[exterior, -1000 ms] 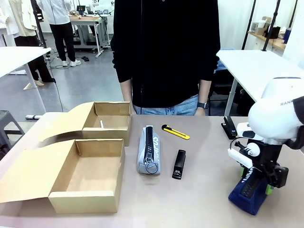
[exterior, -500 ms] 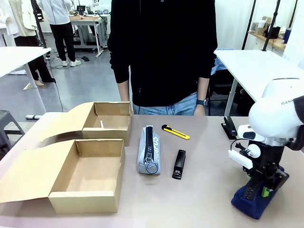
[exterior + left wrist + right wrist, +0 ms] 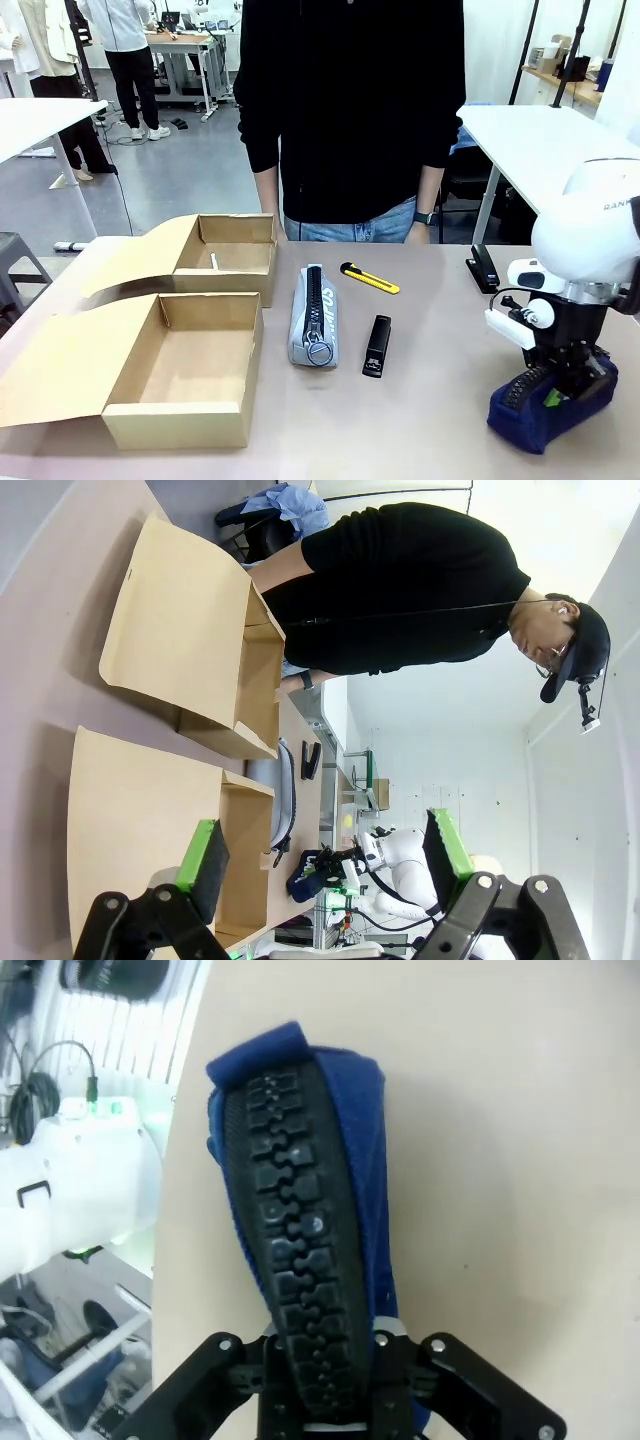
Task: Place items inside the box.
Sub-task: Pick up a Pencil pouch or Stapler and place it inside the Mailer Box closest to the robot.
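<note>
A: Right gripper state?

B: My right gripper (image 3: 558,393) is clamped shut on the navy blue fabric zip pouch (image 3: 535,420), at the near right corner of the table (image 3: 420,420). In the wrist view the jaws bite it around its middle, across the chunky black zip. The zip runs straight away from my fingers, so the pouch's long axis lines up with the gripper.

A: Lifted?

B: Can't tell. It looks to be resting on the table.

A: Target?

B: The open brown cardboard box (image 3: 175,425) at the near left corner. A second open cardboard box (image 3: 215,283) sits just behind it. Both lie to my left, well apart from the pouch, across the table.

A: Anything between?

B: The grey zip pouch (image 3: 313,318) and a small black stapler (image 3: 377,346) mid-table, with the yellow-and-black utility knife (image 3: 369,278) behind them. Another black stapler (image 3: 483,270) sits toward the far right edge. I judge the carry should pass above them.

A: Is the left arm nearer the box?

B: Yes. My left gripper (image 3: 325,858) hangs wide open and empty on the box side. But the pouch is in my right, so the right arm crosses.
</note>
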Robot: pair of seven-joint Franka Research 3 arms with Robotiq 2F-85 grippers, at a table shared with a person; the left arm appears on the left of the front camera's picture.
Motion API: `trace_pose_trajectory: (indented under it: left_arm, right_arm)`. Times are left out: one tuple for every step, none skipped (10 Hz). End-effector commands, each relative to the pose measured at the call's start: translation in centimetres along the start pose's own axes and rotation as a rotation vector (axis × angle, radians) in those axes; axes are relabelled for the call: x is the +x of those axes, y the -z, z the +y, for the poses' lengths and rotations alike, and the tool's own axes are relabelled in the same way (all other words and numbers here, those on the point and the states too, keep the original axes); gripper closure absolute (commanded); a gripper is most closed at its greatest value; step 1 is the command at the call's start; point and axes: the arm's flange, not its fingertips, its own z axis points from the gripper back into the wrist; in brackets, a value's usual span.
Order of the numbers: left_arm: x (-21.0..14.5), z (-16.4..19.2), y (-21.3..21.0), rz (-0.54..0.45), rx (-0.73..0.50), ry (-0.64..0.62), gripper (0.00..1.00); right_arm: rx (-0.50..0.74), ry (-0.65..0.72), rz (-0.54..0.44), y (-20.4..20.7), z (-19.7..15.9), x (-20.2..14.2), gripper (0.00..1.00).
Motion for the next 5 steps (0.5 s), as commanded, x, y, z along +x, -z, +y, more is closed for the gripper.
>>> trace_pose_trajectory:
  left_arm:
    - [0.0,0.0,0.0,-0.010,-0.030,0.023,0.00]
    - [0.0,0.0,0.0,-0.010,-0.030,0.023,0.00]
    - [0.0,0.0,0.0,-0.010,-0.030,0.023,0.00]
    - [0.0,0.0,0.0,-0.010,-0.030,0.023,0.00]
    - [0.0,0.0,0.0,-0.010,-0.030,0.023,0.00]
  right_arm:
    - [-0.007,0.230,-0.048,1.9,5.5,0.0,1.00]
    - [0.007,0.379,-0.107,0.2,6.2,-0.1,1.00]
    - [0.068,0.590,-0.182,-2.8,7.7,-0.2,1.00]
    - [0.040,0.781,-0.240,-5.8,9.3,-0.4,1.00]
    - [-0.025,0.963,-0.329,-8.2,11.1,-1.0,1.00]
